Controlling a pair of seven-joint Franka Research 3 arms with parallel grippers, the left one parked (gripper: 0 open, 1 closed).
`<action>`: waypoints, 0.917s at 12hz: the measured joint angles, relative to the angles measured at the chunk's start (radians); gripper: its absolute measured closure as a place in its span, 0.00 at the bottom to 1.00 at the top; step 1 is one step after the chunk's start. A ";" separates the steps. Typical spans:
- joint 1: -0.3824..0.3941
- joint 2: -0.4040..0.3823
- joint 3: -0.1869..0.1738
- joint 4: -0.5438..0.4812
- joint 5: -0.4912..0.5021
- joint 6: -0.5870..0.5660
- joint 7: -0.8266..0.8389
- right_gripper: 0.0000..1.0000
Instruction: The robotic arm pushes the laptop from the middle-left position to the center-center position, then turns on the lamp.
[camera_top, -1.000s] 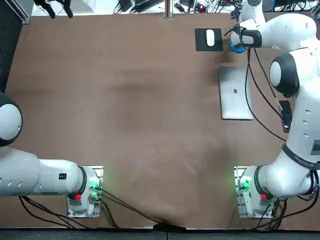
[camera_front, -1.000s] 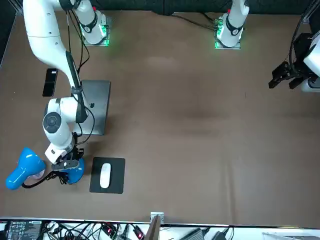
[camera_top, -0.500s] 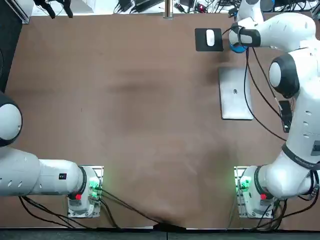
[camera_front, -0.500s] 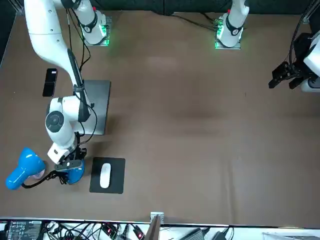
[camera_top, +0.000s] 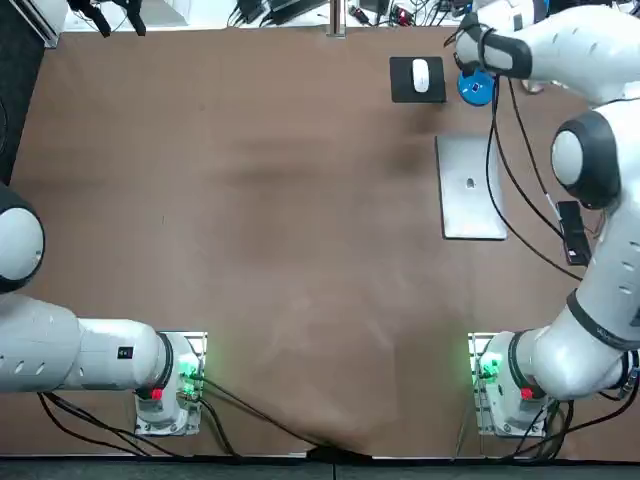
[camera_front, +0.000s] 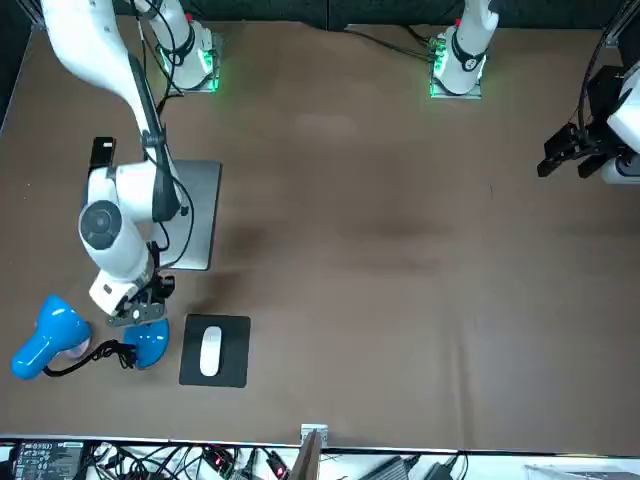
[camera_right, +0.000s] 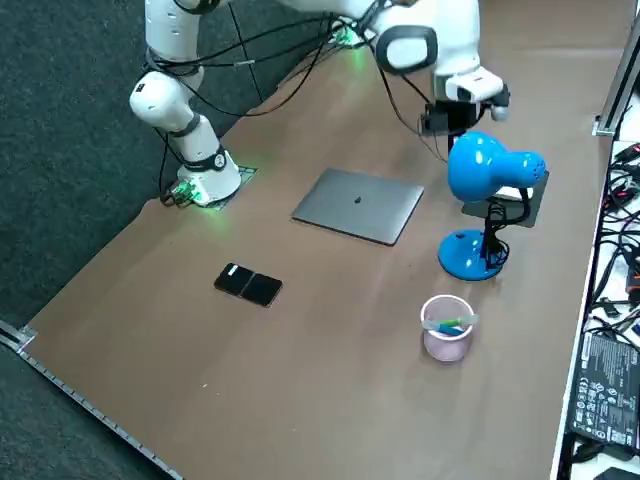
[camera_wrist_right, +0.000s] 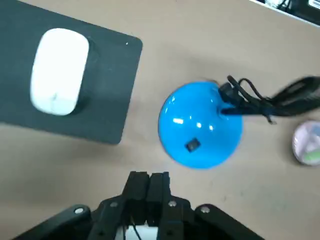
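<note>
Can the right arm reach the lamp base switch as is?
Likely yes. The right end effector, shut, hangs near the lamp base; its switch faces up uncovered, cable and mouse pad lie aside.

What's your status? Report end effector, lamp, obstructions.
Right end effector shut, hovering over lamp base, not touching. Laptop closed, lying flat. Mouse pad beside base, not in the way.

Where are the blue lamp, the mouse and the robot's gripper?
lamp (camera_wrist_right: 200, 125), right wrist view, on its round blue base.
mouse (camera_wrist_right: 59, 70), right wrist view, middle of its white top.
right gripper (camera_wrist_right: 149, 175), right wrist view, between its shut fingertips, near the lamp's base.
</note>
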 joint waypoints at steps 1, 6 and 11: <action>0.000 -0.031 0.006 0.000 0.006 -0.047 0.000 0.97; -0.005 -0.211 0.012 0.001 0.115 -0.280 -0.017 0.95; -0.055 -0.374 0.004 0.001 0.165 -0.484 -0.046 0.41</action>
